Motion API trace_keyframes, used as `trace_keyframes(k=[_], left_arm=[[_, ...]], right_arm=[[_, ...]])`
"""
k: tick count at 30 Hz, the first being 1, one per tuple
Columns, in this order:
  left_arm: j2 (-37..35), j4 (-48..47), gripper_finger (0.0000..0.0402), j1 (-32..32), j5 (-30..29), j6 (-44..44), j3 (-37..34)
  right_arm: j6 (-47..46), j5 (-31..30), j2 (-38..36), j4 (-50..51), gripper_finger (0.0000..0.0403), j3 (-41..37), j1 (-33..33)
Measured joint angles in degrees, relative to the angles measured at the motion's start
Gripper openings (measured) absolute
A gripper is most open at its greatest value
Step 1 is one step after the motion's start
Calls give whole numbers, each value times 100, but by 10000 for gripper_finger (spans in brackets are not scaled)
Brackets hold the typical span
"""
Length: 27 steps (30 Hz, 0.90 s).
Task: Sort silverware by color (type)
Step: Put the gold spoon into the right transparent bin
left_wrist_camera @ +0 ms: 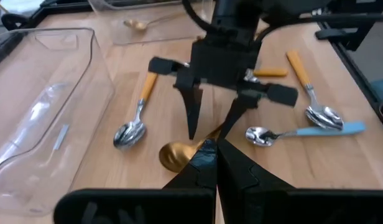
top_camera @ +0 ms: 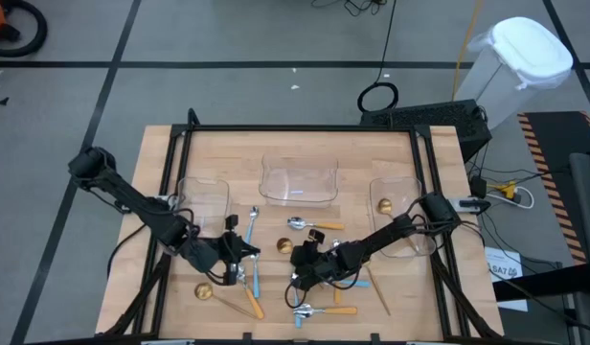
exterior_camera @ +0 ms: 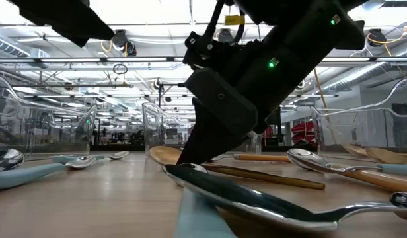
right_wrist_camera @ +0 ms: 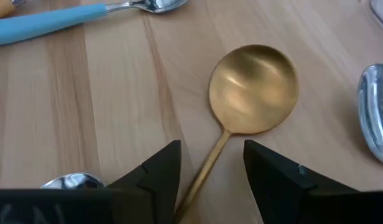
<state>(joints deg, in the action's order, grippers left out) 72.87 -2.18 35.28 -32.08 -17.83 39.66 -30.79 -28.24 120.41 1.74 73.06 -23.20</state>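
- Presently the right gripper [right_wrist_camera: 209, 171] is low over the middle of the wooden table [top_camera: 400, 153], fingers apart, one on each side of the thin handle of a gold spoon [right_wrist_camera: 252, 90]; contact between fingers and handle cannot be told
- That gold spoon lies flat on the wood, round bowl facing up and pointing away from the wrist; the left wrist view shows the same spoon [left_wrist_camera: 176, 154] under the spread dark fingers
- Left gripper [top_camera: 239, 251] is well above the table left of centre, fingers pressed together, nothing seen between them
- Other silverware is scattered on the table: a blue-handled spoon [top_camera: 252, 222] near the left gripper, an orange-handled spoon [top_camera: 312, 225] just in front of the middle tray, another orange-handled spoon [top_camera: 324, 310] at the near edge, a second gold spoon [top_camera: 216, 294] at near left
- Three clear trays stand along the far half: left tray [top_camera: 201, 196], middle tray [top_camera: 298, 180], right tray [top_camera: 396, 196]; a gold spoon bowl [top_camera: 383, 205] shows inside the right tray
- Low view: a silver spoon [exterior_camera: 256, 201] lies close to the lens, with the dark body of a gripper just behind it
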Motion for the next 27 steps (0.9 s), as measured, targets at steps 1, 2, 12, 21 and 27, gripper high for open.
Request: trace_keyframes(k=[1, 2, 12, 21, 27], left_arm=[[5, -16, 1, -10, 0, 9, 0], [5, -28, 1, -19, -1, 7, 0], [5, -14, 1, -39, 0, -82, 0], [3, -15, 1, -10, 0, -172, 0], [3, -15, 1, -10, 0, -174, 0]], right_arm=[[-6, -22, 40, -48, 169, 1, 10], [-17, -36, 53, -58, 168, 2, 15], [-326, 98, 145, -87, 71, 11, 176], [-222, 99, 156, -263, 15, 0, 252], [157, 127, 190, -285, 7, 218, 267]])
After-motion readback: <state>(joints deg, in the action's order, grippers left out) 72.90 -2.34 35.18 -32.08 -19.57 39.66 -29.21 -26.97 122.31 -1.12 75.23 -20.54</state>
